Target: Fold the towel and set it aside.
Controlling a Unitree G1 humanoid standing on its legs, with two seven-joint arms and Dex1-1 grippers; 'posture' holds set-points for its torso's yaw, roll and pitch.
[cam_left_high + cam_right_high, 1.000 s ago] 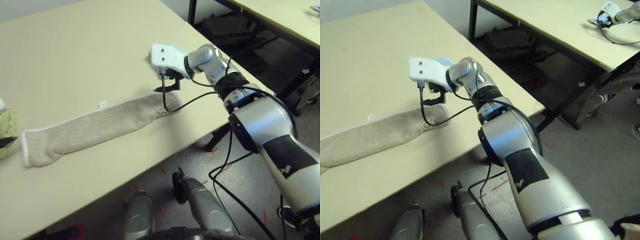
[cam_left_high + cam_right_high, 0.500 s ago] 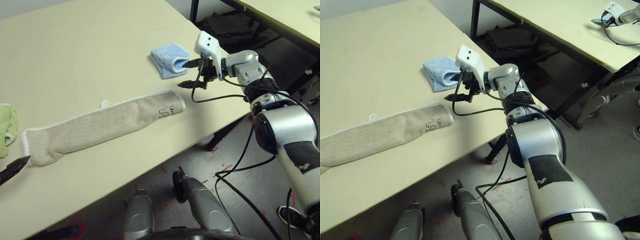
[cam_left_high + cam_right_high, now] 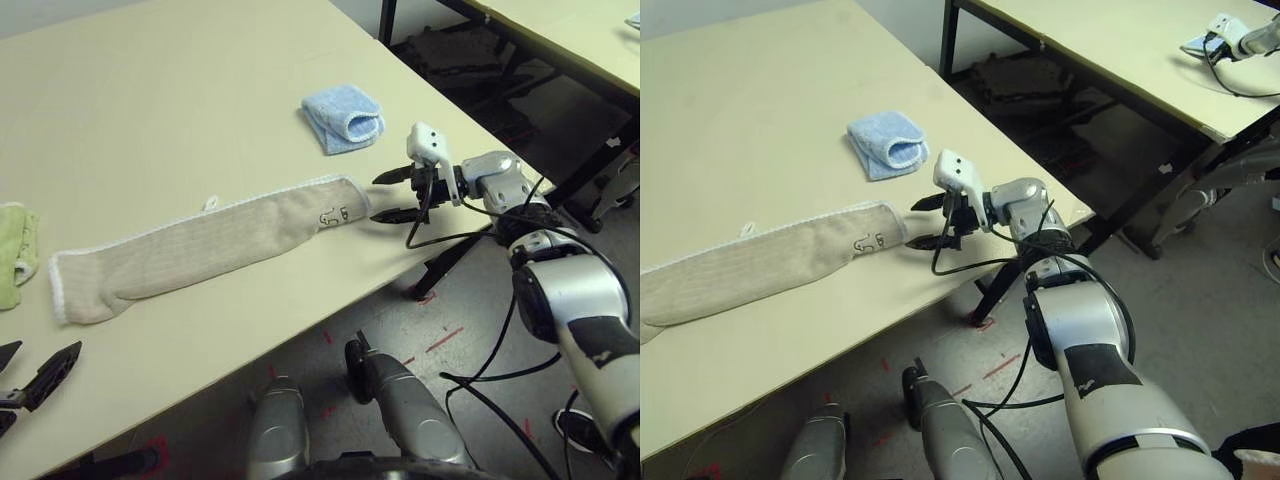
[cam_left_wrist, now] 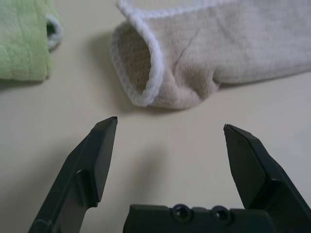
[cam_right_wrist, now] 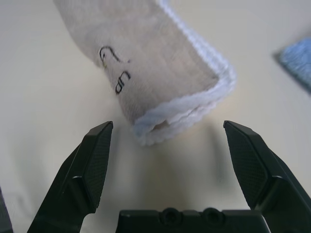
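Three cloths lie on one pale table [image 3: 180, 90]. The first is the towel [image 3: 200, 250], beige with white edging, folded lengthwise into a long narrow strip that runs across the near part of the table, parallel to the front edge. Its embroidered logo [image 3: 335, 214] sits near the right-hand end. The second is one small light-blue towel [image 3: 343, 117], folded, lying farther back on the table and apart from the strip's right end. The third is one small lime-green towel [image 3: 12, 255], folded, at the far left, near the strip's left end but not touching it. Two grippers are present. The right gripper [image 3: 392, 196] hangs just off the strip's right end, pointing at it, both black fingers spread wide with nothing between them; in the right wrist view the layered white edge of the towel's end lies ahead of the fingertips [image 5: 99, 145], apart from them. The left gripper [image 4: 170, 131] is low by the front left edge of the table, fingers likewise spread and empty, facing the strip's left end, where the fold gapes open, with bare table between.
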